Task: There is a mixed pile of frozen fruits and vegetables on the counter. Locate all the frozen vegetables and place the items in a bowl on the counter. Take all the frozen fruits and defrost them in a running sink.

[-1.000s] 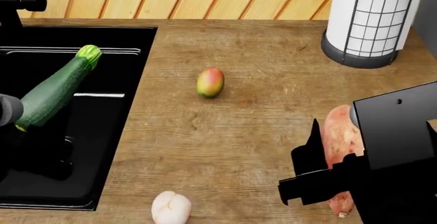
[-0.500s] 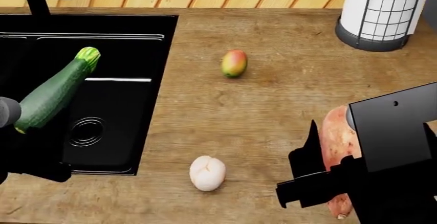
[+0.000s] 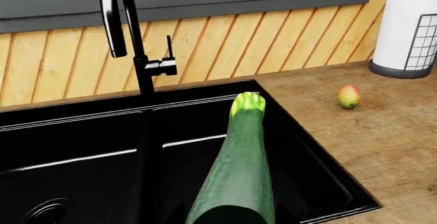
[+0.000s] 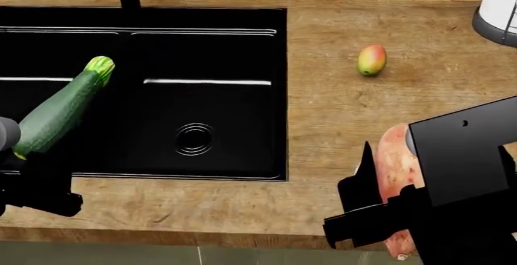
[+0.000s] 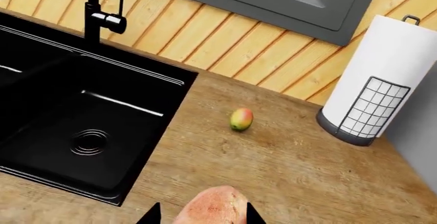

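My left gripper [image 4: 18, 149] is shut on the lower end of a long dark-green zucchini [image 4: 60, 107], which slants up over the black sink [image 4: 242, 53]. In the left wrist view the zucchini [image 3: 239, 168] points its pale stem toward the back of the sink. My right gripper [image 4: 386, 171] is shut on a reddish-orange sweet potato [image 4: 396, 150] above the counter [image 4: 339, 120]; its fingertips flank the sweet potato [image 5: 215, 208]. A small red-yellow-green mango [image 4: 372, 60] lies on the counter right of the sink. The bowl is out of view.
A white paper-towel roll in a black wire holder [image 5: 379, 81] stands at the back right by the wood-panelled wall. The sink's right basin has a ringed drain [image 4: 194, 138]. No water shows at the faucet [image 5: 95, 14]. The counter's front edge [image 4: 202, 235] runs near me.
The head view has swung left: the sink now fills the middle, and the mango and towel holder have slid right. The pale lobed fruit has left the view. Both grips are unchanged.
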Controlling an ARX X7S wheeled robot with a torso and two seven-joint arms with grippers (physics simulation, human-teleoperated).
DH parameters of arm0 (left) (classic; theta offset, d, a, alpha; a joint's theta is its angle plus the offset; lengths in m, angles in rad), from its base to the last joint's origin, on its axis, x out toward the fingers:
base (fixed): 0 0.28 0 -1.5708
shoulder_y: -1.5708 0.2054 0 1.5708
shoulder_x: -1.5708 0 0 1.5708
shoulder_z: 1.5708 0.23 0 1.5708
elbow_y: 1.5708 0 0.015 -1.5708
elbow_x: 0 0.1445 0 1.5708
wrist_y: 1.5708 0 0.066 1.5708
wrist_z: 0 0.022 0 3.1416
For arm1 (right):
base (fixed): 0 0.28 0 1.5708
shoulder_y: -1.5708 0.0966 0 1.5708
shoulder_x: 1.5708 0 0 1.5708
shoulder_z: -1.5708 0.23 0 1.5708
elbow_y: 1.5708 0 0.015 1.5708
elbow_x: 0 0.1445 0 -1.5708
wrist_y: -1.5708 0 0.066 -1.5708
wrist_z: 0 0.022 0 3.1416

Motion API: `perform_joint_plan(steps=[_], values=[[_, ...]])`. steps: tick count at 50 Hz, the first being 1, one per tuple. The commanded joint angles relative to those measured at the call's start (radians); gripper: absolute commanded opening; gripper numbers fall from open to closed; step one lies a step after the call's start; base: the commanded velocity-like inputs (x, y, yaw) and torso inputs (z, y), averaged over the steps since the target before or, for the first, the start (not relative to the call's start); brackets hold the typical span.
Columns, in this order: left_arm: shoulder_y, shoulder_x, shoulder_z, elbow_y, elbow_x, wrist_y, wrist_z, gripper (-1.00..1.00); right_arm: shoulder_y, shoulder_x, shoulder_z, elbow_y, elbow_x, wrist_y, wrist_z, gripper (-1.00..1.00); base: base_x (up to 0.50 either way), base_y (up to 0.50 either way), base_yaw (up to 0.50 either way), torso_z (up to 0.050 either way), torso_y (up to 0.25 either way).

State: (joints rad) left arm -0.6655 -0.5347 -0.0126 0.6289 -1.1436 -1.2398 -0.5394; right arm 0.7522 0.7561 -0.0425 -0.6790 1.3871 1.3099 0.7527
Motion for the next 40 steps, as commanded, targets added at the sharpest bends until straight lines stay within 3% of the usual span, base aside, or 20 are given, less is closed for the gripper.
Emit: perform_joint_plan(steps=[1,40], values=[[0.001,-0.003,-0.001,-0.001,-0.001,0.011,-0.009,-1.00,0.000,0.005,-0.005,-0.004,-0.012,-0.007,-0.004,-1.00,-0.06,0.50,0.00,0.000,0.000],[0.025,-0.007,0.015,0.002,-0.006,0.047,-0.014,-1.00,-0.014,0.021,-0.033,-0.011,-0.028,-0.039,-0.015,-1.00,0.00,0.50,0.00,0.000,0.000]])
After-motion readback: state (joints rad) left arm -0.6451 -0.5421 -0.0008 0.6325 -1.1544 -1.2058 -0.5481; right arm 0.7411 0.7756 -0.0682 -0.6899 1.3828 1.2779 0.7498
